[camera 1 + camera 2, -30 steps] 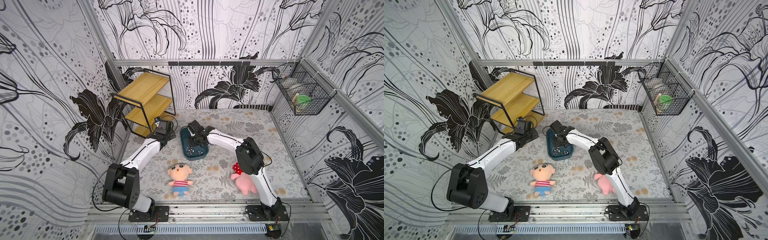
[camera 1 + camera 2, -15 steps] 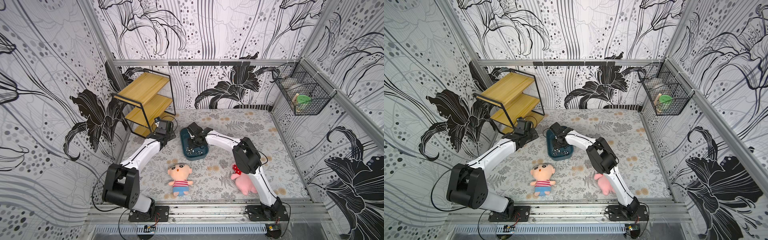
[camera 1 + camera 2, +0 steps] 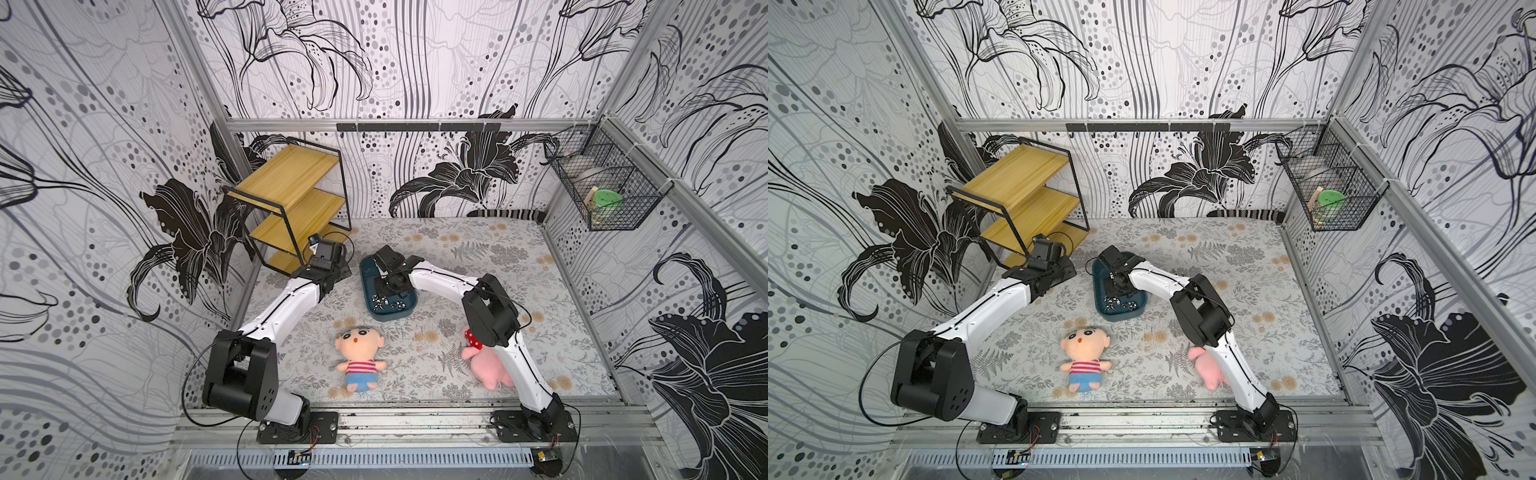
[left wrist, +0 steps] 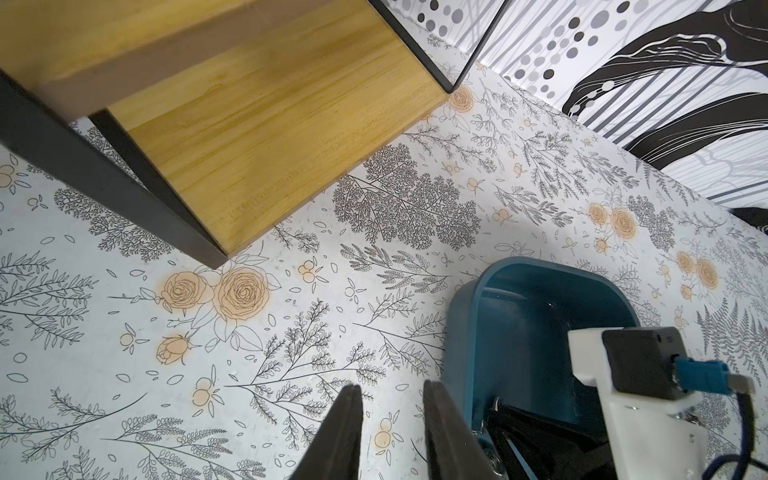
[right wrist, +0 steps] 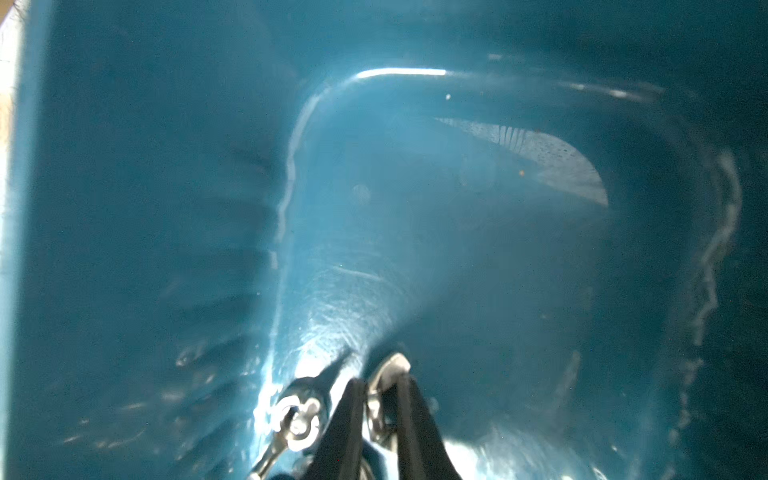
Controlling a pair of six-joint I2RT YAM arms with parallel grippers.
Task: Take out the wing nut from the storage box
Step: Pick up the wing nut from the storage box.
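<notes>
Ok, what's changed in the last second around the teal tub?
The right arm's elbow swung slightly toward the left arm. The right claw stayed down in the dark teal plastic storage box, and its jaws now pinch a silver metal wing nut. Unchanged: the left claw, open beside the box, the striped-shirt boy doll and the pink plush toy.

Lab cell: aluminium frame (image 3: pixel 282 124), printed walls (image 3: pixel 415 50)
</notes>
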